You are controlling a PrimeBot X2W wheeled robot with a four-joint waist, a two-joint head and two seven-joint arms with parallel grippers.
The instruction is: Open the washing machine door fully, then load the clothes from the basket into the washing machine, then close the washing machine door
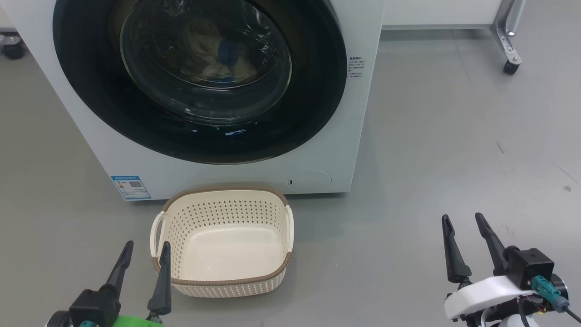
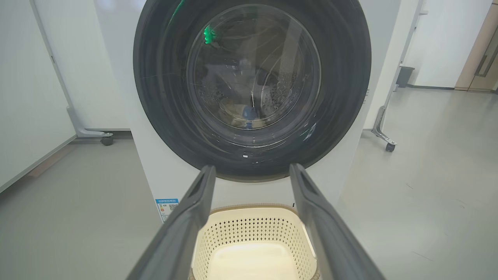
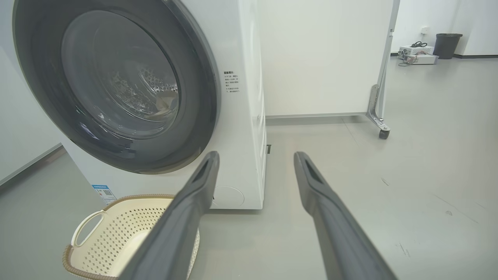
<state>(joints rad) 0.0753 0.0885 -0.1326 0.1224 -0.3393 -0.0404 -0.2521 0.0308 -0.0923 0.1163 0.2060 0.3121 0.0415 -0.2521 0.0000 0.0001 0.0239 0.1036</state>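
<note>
The washing machine [image 1: 349,150] stands before me with its round black-rimmed door [image 1: 313,91] closed flat against the front. Through the glass I make out cream and blue clothes [image 1: 218,52] lying in the drum. On the floor in front sits the cream basket [image 1: 222,240], with nothing inside it. My left gripper [image 1: 145,247] hangs open at the basket's near left corner, holding nothing. Off to the right, over bare floor, my right gripper [image 1: 467,220] is open too. The left wrist view has the door [image 2: 342,85] and basket [image 2: 249,233] ahead.
A white panel on a castor leg [image 1: 508,41] stands at the back right, and another castor [image 1: 12,47] sits at the far left. Grey floor [image 1: 454,159] stretches to the right of the machine. A dark bin [image 3: 447,44] stands far off.
</note>
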